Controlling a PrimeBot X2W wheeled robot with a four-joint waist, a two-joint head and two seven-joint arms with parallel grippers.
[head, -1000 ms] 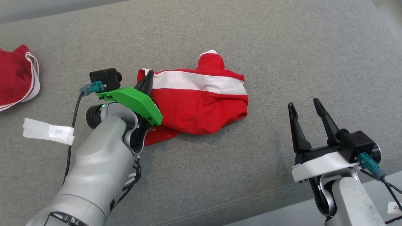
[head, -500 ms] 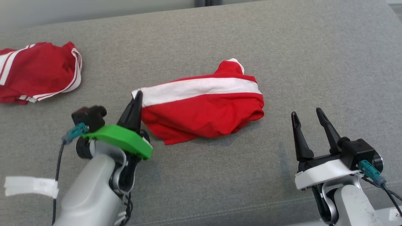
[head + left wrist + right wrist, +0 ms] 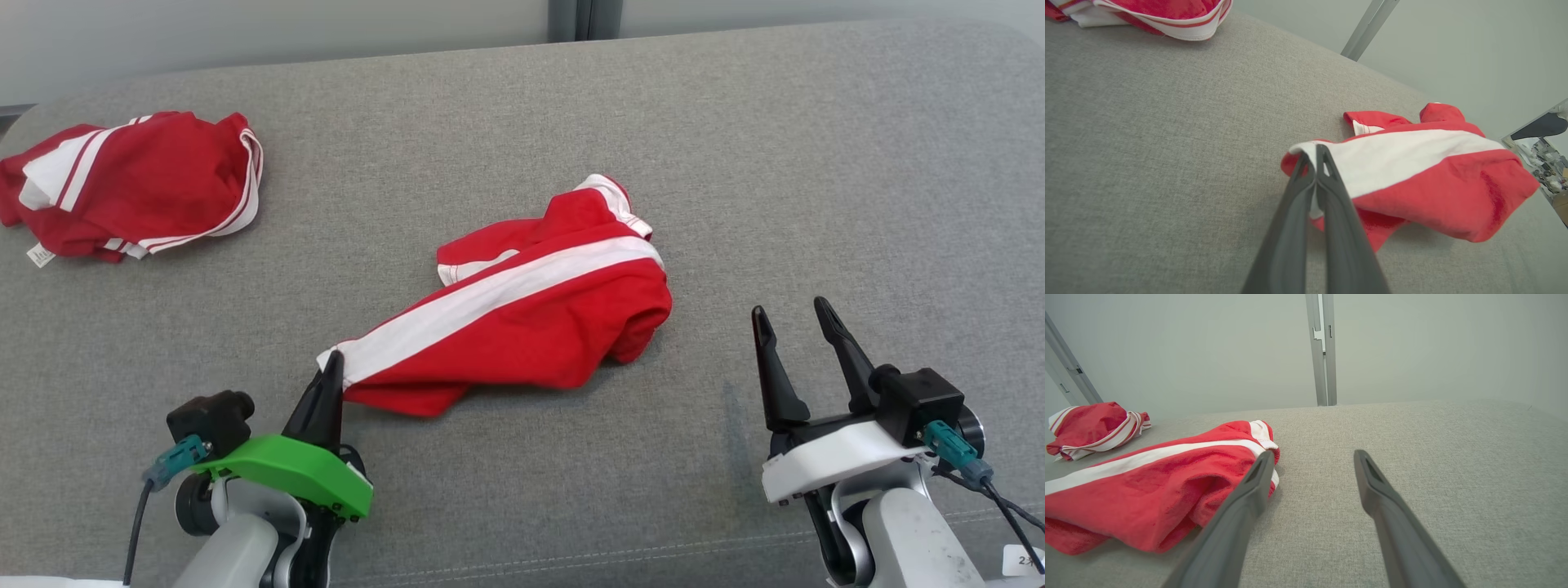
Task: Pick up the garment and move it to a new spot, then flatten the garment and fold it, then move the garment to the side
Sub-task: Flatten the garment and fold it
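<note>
A red garment [image 3: 539, 327] with a broad white stripe lies stretched across the middle of the grey surface, also in the left wrist view [image 3: 1433, 179] and the right wrist view [image 3: 1147, 486]. My left gripper [image 3: 333, 363] is shut on its near-left white corner, and the left wrist view [image 3: 1312, 157] shows both fingers pinching the cloth. My right gripper [image 3: 790, 314] stands open at the lower right, a short way right of the garment, with nothing between its fingers [image 3: 1310, 457].
A second red garment [image 3: 135, 184] with white stripes lies bunched at the far left, also in the right wrist view [image 3: 1094, 428]. The grey cushioned surface [image 3: 816, 163] ends at a pale wall with a metal post [image 3: 581, 18] behind.
My left gripper has pulled back toward me with the garment's corner, dragging and stretching the cloth diagonally. The head camera has tilted up, so the whole scene shifted down. The right gripper moved a little.
</note>
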